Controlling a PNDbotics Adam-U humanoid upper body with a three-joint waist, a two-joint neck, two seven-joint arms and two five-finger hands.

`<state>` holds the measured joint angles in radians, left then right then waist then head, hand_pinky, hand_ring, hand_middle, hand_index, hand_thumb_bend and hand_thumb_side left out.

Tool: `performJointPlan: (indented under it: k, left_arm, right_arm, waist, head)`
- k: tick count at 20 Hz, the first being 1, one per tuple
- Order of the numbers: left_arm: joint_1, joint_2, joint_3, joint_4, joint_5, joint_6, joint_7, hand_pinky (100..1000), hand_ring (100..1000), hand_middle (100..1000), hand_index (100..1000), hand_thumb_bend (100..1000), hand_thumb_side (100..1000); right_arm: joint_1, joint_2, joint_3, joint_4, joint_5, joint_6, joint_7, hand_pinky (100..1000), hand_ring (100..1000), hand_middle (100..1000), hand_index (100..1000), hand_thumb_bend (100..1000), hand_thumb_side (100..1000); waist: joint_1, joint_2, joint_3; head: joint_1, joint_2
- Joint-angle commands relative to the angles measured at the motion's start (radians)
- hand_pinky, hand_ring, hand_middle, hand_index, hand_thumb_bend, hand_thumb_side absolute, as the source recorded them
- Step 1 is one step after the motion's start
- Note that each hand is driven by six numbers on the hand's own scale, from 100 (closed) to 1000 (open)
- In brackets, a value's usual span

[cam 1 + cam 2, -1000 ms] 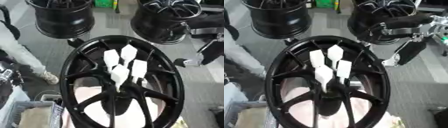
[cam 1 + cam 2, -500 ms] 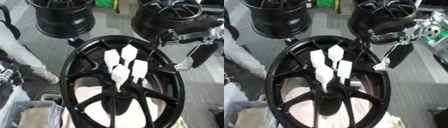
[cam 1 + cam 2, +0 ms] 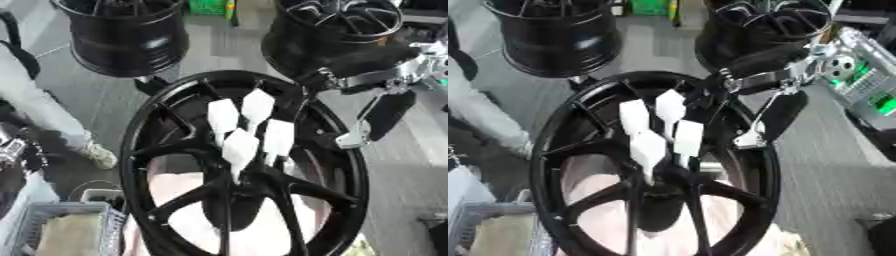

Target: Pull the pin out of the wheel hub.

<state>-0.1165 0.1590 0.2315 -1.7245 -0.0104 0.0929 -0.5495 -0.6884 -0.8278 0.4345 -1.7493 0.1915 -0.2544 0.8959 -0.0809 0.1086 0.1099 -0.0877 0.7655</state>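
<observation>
At centre of large black spoked wheel hub (image 3: 149, 150): white flag-topped pins (image 3: 241, 147) standing upright in cluster, long axes pointing up. Right hand (image 3: 773, 117) hanging at hub's right rim, just beside pins, fingers straight and drooping, holding nothing. Left hand partly seen at left edge.

No text, label, brand, number or sign can be read in either view. The white tags (image 3: 243, 131) standing in the middle of the wheel (image 3: 149, 150) show blank faces. The black rims at the upper left (image 3: 127, 30) and upper right (image 3: 332, 25) of the frame carry no legible marking. The green thing (image 3: 206, 6) at the top edge and the green spots (image 3: 868, 87) at the right edge are too blurred to show any lettering.
</observation>
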Motion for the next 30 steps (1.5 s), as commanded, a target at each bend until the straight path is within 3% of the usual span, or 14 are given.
performJointPlan:
  k: [1,30]
  left_arm:
    - [-0.011,0.024,-0.001,-0.014,-0.004,-0.002,-0.005,699,726,658,761,100,852]
    - [-0.011,0.022,-0.002,-0.015,-0.003,-0.001,-0.006,700,726,658,761,100,854]
  right_arm:
    - [-0.026,-0.005,-0.004,0.01,0.004,-0.01,0.011,771,848,886,999,249,492]
    - [-0.053,0.065,0.033,0.074,0.011,-0.017,0.011,756,832,867,988,240,504]
  waist:
    - [0.005,-0.012,-0.001]
    - [0.006,-0.009,0.0]
  head:
    - [-0.002,0.005]
    - [-0.004,0.005]
